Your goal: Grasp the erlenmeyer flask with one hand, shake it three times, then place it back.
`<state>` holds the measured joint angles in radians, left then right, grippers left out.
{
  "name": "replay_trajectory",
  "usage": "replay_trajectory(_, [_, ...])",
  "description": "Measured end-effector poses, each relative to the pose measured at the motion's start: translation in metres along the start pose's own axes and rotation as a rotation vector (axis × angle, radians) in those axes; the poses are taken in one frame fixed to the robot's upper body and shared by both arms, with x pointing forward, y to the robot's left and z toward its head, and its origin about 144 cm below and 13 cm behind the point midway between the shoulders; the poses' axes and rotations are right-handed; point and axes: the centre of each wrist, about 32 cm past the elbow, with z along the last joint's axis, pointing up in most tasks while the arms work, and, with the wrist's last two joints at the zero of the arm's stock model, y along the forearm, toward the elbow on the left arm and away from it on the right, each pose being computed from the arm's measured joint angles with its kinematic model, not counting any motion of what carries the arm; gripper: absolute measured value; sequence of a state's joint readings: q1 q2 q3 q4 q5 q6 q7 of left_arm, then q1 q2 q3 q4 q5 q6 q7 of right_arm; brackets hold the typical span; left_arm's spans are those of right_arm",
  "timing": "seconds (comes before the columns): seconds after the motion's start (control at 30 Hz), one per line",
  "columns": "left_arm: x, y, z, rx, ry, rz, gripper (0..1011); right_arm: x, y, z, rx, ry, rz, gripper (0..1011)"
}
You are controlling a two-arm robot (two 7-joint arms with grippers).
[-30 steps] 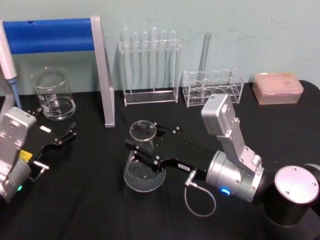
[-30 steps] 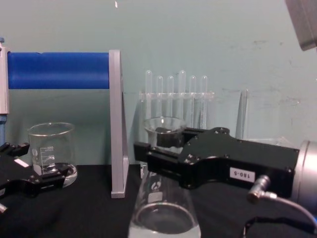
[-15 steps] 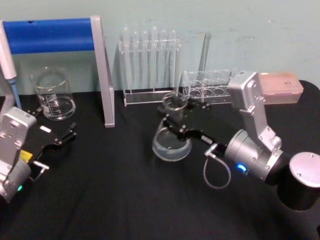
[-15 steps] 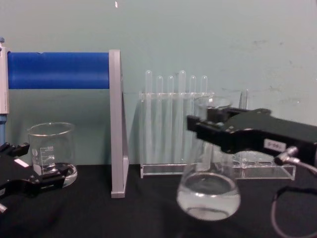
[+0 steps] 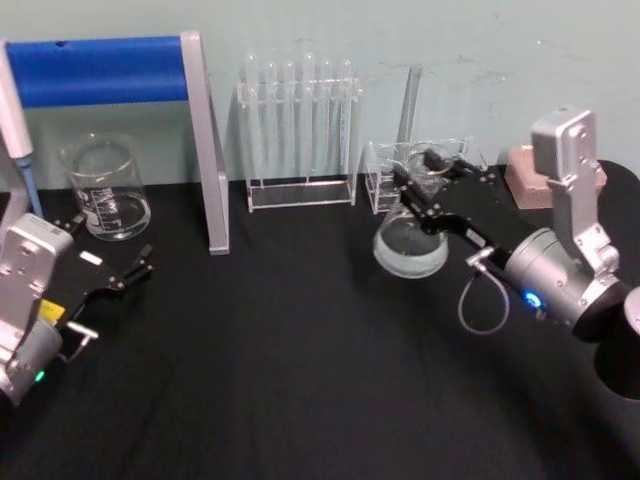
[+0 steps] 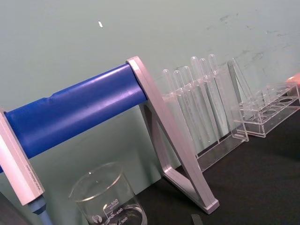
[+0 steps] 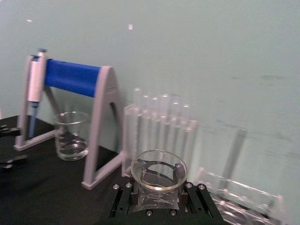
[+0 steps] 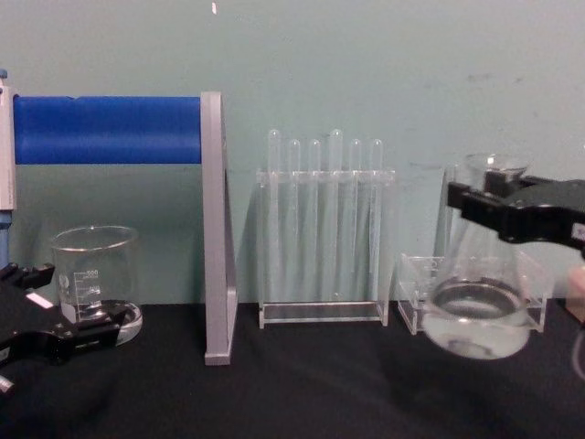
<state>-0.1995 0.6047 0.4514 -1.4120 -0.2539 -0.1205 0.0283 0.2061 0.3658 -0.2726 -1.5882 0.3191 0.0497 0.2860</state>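
We see the right gripper point(image 5: 424, 183) clamped on the neck of the flask point(image 5: 410, 250) at the far right of the black table point(image 5: 280, 380), just in front of the low clear rack point(image 5: 385, 175). The flask is roughly upright, with its wide base down and its rim up. In the chest view the base point(image 8: 475, 325) appears clear of the table. A little clear liquid seems to sit in the bottom. From the right wrist view the flared rim point(image 7: 158, 169) stands between the two black jaws, which press on the neck from either side.

The left gripper point(image 5: 112, 250) rests low at the near left, its jaws standing wide apart and holding nothing, just in front of the beaker point(image 5: 105, 190). Behind it we see the blue-barred stand point(image 5: 100, 70) with a pipette point(image 5: 15, 115) hanging at its left end. The tall rack of test tubes point(image 5: 300, 130) stands at the far middle, well left of the flask.
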Motion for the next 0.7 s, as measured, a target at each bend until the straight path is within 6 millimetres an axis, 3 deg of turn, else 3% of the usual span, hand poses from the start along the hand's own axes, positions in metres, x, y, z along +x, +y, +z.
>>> replay_trajectory(0.4, [0.000,0.000,0.000,0.000,0.000,0.000,1001,0.014,-0.006,-0.002,-0.005,0.002,-0.078,450])
replay_trajectory(0.7, [0.000,0.000,0.000,0.000,0.000,0.000,1001,0.005,-0.004,-0.002,-0.013,-0.005,-0.027,450])
